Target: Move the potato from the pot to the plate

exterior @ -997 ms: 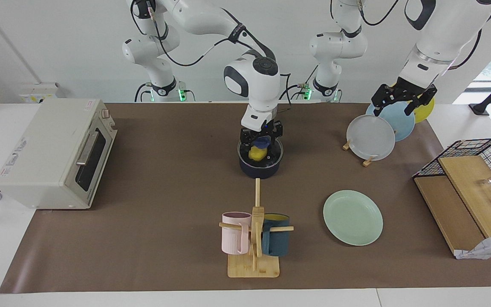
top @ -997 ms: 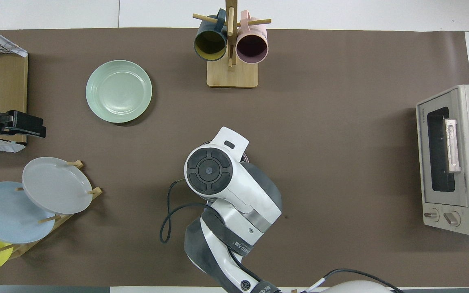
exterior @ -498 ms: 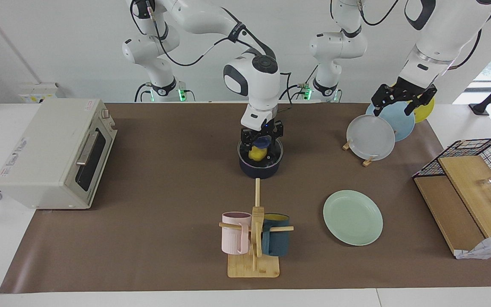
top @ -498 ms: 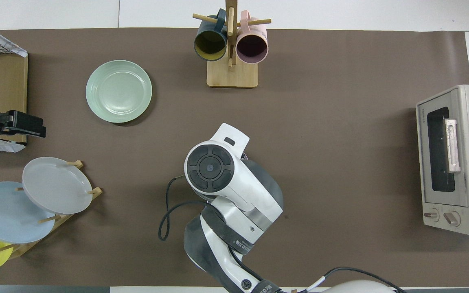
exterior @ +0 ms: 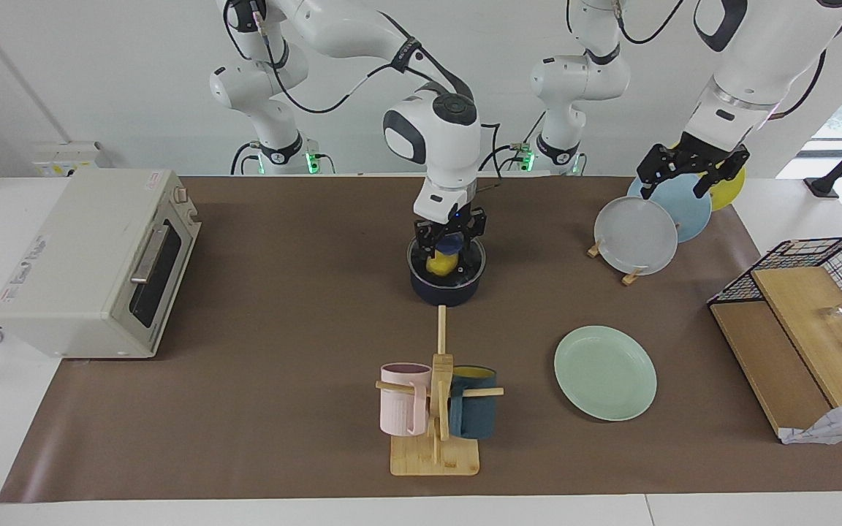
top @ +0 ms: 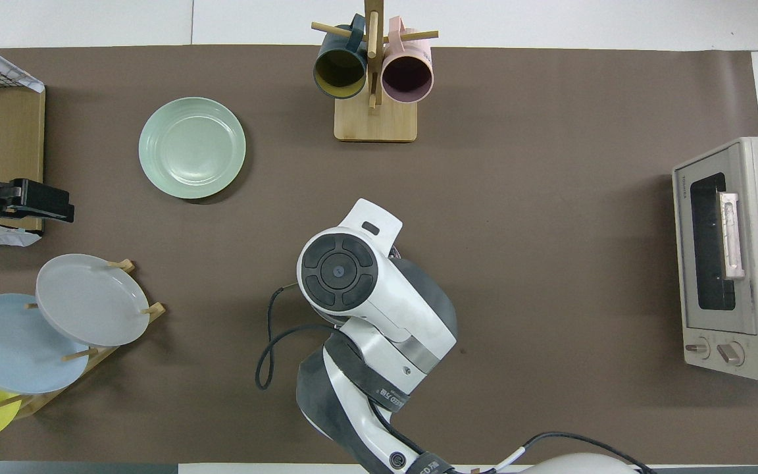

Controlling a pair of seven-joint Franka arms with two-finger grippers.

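Potato [exterior: 440, 264] sits inside the pot [exterior: 447, 286], mid-bench, nearer the robots than the mug rack [exterior: 435, 409]. Right gripper [exterior: 449, 252] is lowered into the pot, jaws either side of the potato and touching it — a firm clamp I cannot confirm. Left gripper [exterior: 691, 177] waits with jaws apart over the standing plates [exterior: 636, 235] at the left arm's end. Plate [exterior: 605, 372] lies bare — beside the mug rack, toward the left arm's end.
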